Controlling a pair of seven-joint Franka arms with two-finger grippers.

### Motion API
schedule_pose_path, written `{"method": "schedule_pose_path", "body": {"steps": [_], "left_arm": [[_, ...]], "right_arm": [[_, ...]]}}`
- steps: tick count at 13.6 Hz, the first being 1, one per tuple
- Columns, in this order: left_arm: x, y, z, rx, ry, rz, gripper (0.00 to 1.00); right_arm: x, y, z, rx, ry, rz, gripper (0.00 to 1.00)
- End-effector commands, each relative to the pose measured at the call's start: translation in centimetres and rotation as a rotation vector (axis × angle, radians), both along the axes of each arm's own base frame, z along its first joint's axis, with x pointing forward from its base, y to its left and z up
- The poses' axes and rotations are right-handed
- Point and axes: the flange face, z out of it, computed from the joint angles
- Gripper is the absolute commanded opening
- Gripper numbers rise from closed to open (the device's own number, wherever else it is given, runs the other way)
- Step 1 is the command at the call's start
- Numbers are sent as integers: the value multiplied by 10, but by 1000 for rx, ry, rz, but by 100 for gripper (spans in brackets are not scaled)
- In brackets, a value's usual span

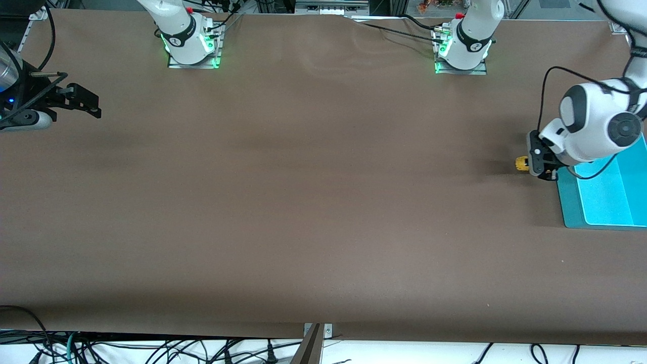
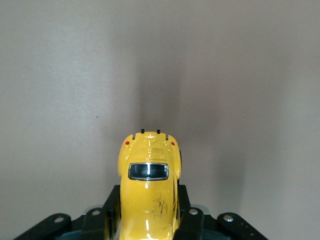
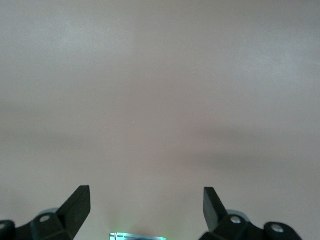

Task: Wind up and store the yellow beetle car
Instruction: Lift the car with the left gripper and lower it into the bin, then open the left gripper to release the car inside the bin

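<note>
Brown bench (image 1: pixel 313 202), matte, cloth-like, faint creases near the arm bases.

Left hand (image 1: pixel 540 163) sits low over the bench at the left arm's end, just beside a turquoise tray (image 1: pixel 606 202). It is closed on the yellow car (image 1: pixel 521 164); only a small yellow end sticks out from the black fingers in the front view. Cannot tell from that view whether the wheels touch the bench.

Left wrist view gives the detail the front view lacks: the car (image 2: pixel 150 185) has a glossy, rounded beetle-shaped body, a dark oval window with a bright reflection, two small red lights and two short dark prongs at its end, and a patch of dark scuffing on the roof. One black finger (image 2: pixel 114 207) presses against each flank (the pads are flat and matte, with screw heads on the block below). Plain bench fills the remainder of that view.

Tray: smooth plastic, shallow, rectangular, raised rim, brighter floor than walls; it shows only in the front view, partly under the left arm's white housing.

Right hand (image 1: pixel 83 103) waits over the bench's edge at the right arm's end. Right wrist view shows its two black wedge-shaped fingertips (image 3: pixel 80 202) spread wide, holding nothing, bare bench between them.
</note>
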Motion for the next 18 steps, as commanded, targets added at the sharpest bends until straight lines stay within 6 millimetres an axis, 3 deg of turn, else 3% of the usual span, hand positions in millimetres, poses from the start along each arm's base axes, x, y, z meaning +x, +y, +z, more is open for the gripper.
{"method": "schedule_pose_path", "body": {"steps": [1, 3, 6, 8, 9, 13, 14, 15, 16, 18], "left_arm": [[24, 17, 58, -13, 43, 46, 22], [9, 63, 65, 25, 83, 64, 23], [-13, 143, 52, 66, 69, -1, 24], [-21, 185, 21, 92, 30, -73, 24], [-20, 195, 5, 109, 1, -108, 24], [-20, 199, -48, 148, -63, -167, 33], [-22, 197, -55, 149, -67, -172, 41], [-22, 197, -56, 151, -71, -173, 61], [-22, 197, -55, 153, -74, -174, 100], [-22, 197, -55, 151, -75, -170, 100]], "right_arm": [[2, -1, 6, -10, 6, -10, 100], [2, -1, 6, -10, 6, -10, 100], [1, -1, 6, -10, 7, -10, 100], [2, -1, 5, -10, 7, -10, 100], [1, -1, 6, -10, 7, -10, 100], [1, -1, 6, -10, 7, -10, 100], [2, -1, 5, -10, 9, -10, 100], [2, -1, 5, -10, 9, -10, 100], [1, -1, 6, -10, 7, -10, 100], [2, -1, 5, -10, 9, -10, 100]]}}
